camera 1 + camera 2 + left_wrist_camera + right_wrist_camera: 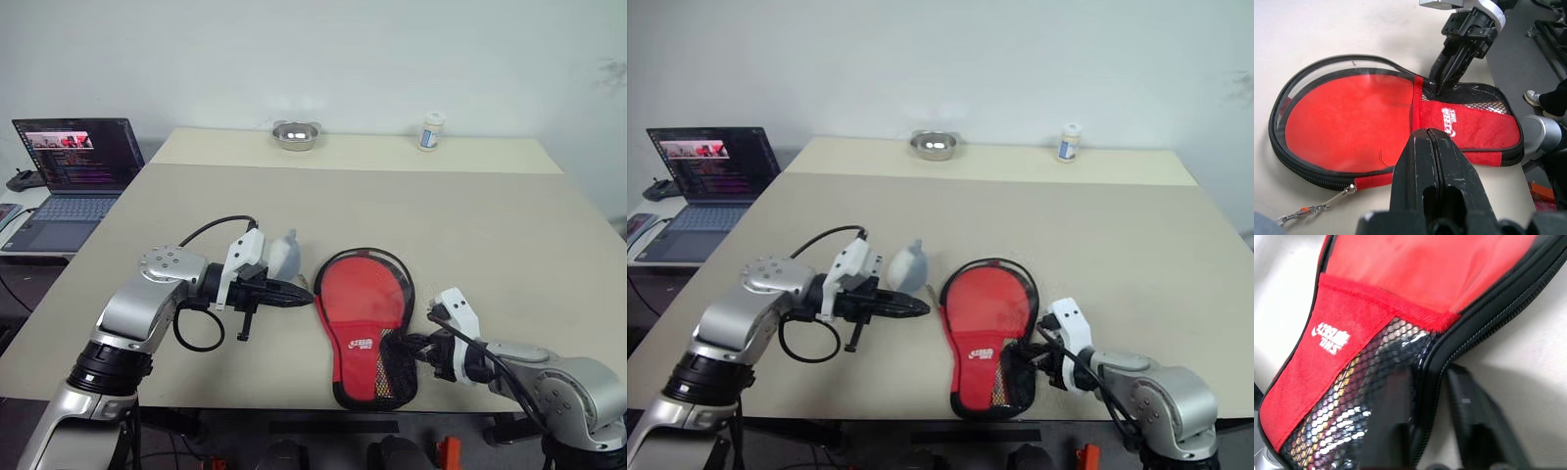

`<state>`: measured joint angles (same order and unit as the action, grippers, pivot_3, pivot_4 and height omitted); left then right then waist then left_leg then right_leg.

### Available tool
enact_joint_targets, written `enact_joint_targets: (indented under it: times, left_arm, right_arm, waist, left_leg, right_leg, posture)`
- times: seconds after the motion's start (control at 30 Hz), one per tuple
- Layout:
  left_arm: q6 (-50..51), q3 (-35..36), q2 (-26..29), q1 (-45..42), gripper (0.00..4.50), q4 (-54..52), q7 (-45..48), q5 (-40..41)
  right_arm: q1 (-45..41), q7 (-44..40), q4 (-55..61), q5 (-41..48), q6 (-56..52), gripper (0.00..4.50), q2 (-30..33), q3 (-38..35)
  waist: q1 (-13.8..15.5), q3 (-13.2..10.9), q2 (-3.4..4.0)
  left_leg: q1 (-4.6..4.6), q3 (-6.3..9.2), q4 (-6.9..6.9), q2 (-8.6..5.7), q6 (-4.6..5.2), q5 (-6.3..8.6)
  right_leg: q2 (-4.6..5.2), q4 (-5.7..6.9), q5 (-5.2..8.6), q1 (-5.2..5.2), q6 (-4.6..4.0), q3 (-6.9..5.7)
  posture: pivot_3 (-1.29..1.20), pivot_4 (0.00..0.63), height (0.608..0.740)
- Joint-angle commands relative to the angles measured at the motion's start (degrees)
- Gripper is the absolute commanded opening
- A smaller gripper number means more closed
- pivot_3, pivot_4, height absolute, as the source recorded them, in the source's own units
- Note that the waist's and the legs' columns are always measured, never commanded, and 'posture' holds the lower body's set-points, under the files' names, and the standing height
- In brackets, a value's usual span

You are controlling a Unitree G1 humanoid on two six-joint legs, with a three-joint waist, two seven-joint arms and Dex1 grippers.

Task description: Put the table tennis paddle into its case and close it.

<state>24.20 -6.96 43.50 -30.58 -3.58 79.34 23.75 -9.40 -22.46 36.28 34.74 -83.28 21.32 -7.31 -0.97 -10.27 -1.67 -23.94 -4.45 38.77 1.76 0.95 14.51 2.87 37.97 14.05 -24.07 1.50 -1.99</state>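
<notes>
Case (364, 328) lies flat on the table (490, 225), clear/red face up, round end away from me, narrow mesh end toward me. Paddle (1347, 125) sits inside it: red face under the clear window, striped handle behind the mesh. The zip edge around the round end gapes, with the metal pull (1300, 213) lying loose on the tabletop.

My right gripper (416, 348) is at the case's mesh end, fingers (1469, 416) apart and straddling the zippered edge, one over the mesh, one outside on the table. Not clamped that I can tell.

My left gripper (294, 293) hovers just beside the case's opposite edge, pointing at it, fingers pressed together, holding nothing.

Beyond my left gripper lies a small grey object (285, 253). Far beyond both, a metal bowl (296, 134) and small bottle (431, 130). Laptop (73, 166) well off past my left arm.
</notes>
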Motion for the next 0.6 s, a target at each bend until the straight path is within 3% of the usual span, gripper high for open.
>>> enact_joint_targets:
  times: [0.03, 0.23, 0.4, 0.6]
  left_arm:
    - [-0.9, 0.7, 0.1, 0.0, 0.00, -0.5, -0.6, 0.0]
    - [-0.7, 1.2, 0.2, 0.3, 0.00, -0.4, -1.7, 0.1]
    - [0.3, 1.6, 0.3, 0.0, 0.00, 0.4, -2.7, 0.3]
    - [0.1, 2.3, 0.7, -0.9, 0.00, 2.5, -3.8, 0.1]
  right_arm:
    - [0.2, -0.4, 3.4, 0.7, 1.3, 2.44, 2.8, -0.8]
    - [-1.6, -7.0, 9.0, 4.1, 5.1, 4.46, 13.5, -3.3]
    - [-9.7, -12.0, 5.3, 7.0, 14.1, 4.46, 15.7, -6.2]
    - [-13.8, -12.8, -4.0, -0.2, 24.0, 4.46, 13.9, 7.5]
  waist:
    - [0.0, 0.0, 0.00]
    - [0.0, 0.0, 0.01]
    - [-0.1, 0.0, -0.01]
    - [0.0, 0.0, -0.01]
  left_leg:
    - [0.00, 0.00, 0.00, 0.00, 0.00, 0.00]
    - [-0.01, 0.00, 0.00, -0.01, 0.00, 0.00]
    - [0.06, 0.01, 0.01, 0.04, 0.00, 0.00]
    - [-0.02, 0.08, 0.00, 0.02, 0.00, 0.00]
  right_leg:
    - [0.00, 0.00, 0.00, 0.00, 0.00, 0.00]
    - [0.02, -0.01, 0.06, 0.00, 0.11, 0.00]
    - [0.02, -0.02, 0.08, 0.01, 0.14, -0.03]
    - [0.00, -0.02, 0.04, 0.00, 0.01, -0.03]
  posture:
    - [0.00, 0.150, 0.740]
    - [0.00, 0.150, 0.740]
    - [0.00, 0.150, 0.740]
    - [0.00, 0.150, 0.740]
